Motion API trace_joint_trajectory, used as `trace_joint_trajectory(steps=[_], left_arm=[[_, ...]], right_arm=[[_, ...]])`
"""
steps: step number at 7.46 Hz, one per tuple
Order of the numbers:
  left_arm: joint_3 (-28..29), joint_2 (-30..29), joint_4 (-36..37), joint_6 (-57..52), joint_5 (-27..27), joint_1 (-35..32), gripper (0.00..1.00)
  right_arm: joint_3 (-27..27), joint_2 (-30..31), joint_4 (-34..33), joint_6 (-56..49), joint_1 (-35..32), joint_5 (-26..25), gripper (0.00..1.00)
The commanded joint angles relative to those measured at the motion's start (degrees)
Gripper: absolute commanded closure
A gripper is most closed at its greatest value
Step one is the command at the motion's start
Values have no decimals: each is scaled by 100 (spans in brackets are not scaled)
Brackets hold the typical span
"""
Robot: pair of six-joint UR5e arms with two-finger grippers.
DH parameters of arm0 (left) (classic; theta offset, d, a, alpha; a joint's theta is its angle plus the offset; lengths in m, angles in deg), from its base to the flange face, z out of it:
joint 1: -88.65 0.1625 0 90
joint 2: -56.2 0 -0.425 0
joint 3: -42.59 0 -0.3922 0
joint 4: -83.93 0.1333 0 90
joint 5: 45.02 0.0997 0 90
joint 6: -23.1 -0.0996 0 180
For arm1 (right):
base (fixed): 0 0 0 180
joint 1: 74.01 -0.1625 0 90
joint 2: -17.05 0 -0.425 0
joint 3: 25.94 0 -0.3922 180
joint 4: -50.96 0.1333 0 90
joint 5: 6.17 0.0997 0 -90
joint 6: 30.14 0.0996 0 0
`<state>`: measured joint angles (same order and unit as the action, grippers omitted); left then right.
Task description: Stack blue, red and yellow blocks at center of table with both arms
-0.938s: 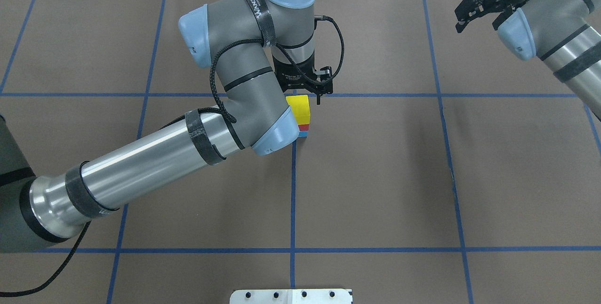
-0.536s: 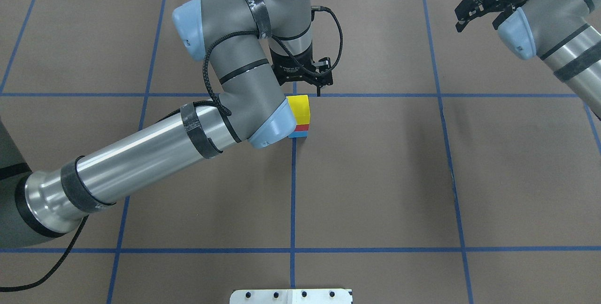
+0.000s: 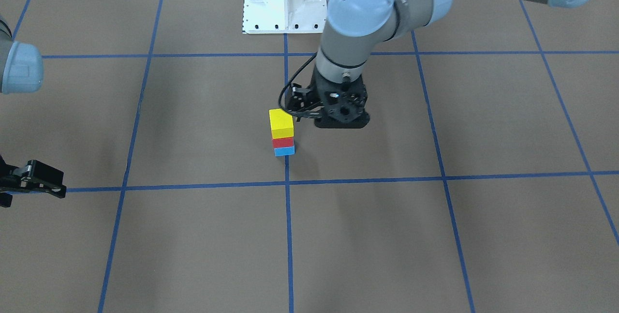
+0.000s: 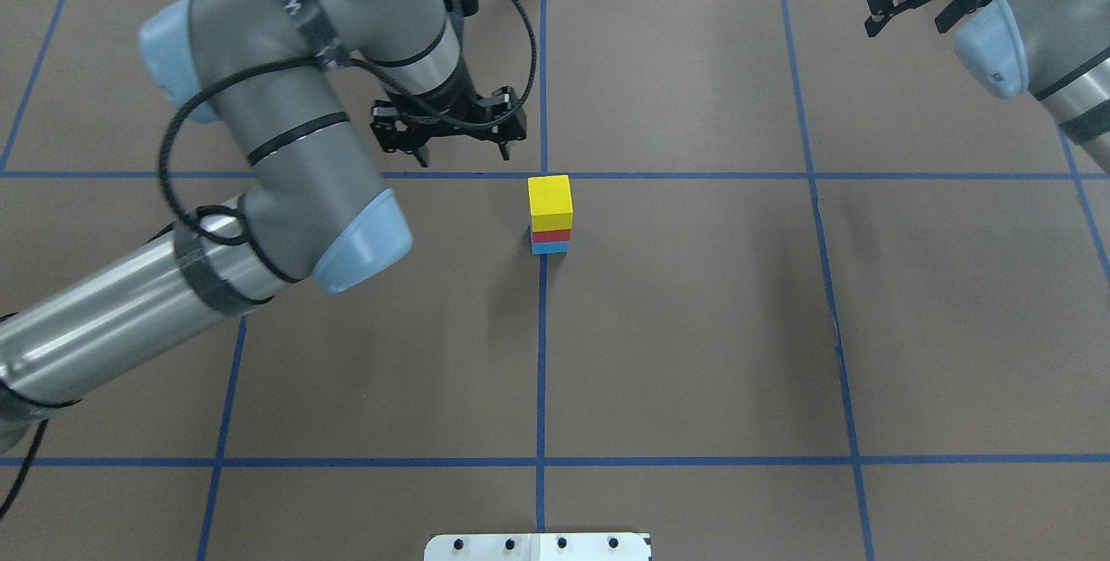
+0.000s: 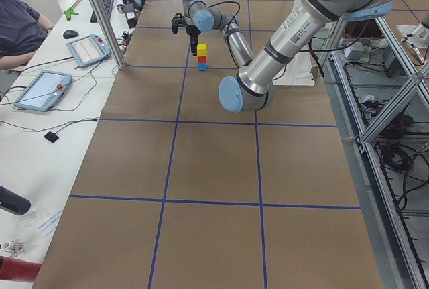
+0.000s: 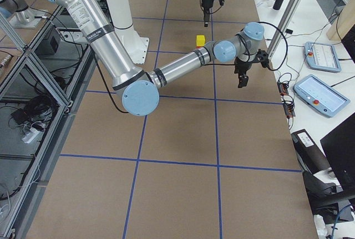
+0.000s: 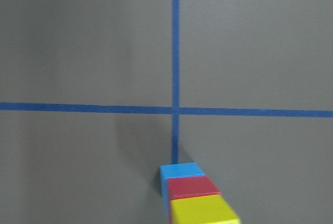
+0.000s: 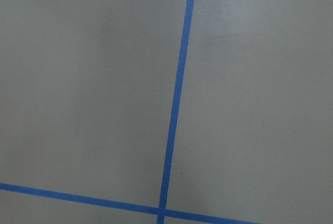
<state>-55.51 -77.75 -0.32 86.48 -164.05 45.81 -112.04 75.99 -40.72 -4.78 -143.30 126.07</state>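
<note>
Yellow matte cube [image 4: 551, 197] tops the red matte cube [image 4: 551, 235] and sky-blue matte cube [image 4: 549, 248] at the dull-brown table's [image 4: 694, 327] central tape crossing. Left gripper [image 4: 463, 158], spread and empty, hovers nearby; it should lift clear without brushing them. Right gripper [image 4: 906, 23], likewise spread, hangs well apart.

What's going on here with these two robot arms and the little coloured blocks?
The stacking looks done: the yellow block sits on the red block, which sits on the blue block, near the middle of the table. The left pincer hangs open close by them, touching nothing. The right pincer, also open and empty, is far off near the table's edge.
</note>
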Motion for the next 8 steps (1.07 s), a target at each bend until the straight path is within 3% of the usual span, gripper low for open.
trace_joint_trajectory(steps=[1,2,4,5,6,7,8], left_arm=[[-1219,1394,40,-568,337,-711,1],[-1438,2138,32,-1747,336,-1073,1],[-1257,3353,-47,-5098,-109,-2729,0],[-872,3480,-38,-6517,-129,-3469,0],[-138,3516,-47,-7315,-304,-4120,0],[583,3534,-421,-7384,-1193,-4440,1],[1165,3604,-904,-7384,-1454,-4461,1]], right_arm=[[-4,152,9,-49,12,-110,0],[5,153,9,-58,21,-685,0],[-21,467,27,-14,-110,-779,0],[-12,643,288,-5,-380,-718,0],[-4,811,421,-66,-644,-378,0],[-12,917,422,-441,-960,-157,0],[5,1092,388,-1158,-1198,-146,0]])
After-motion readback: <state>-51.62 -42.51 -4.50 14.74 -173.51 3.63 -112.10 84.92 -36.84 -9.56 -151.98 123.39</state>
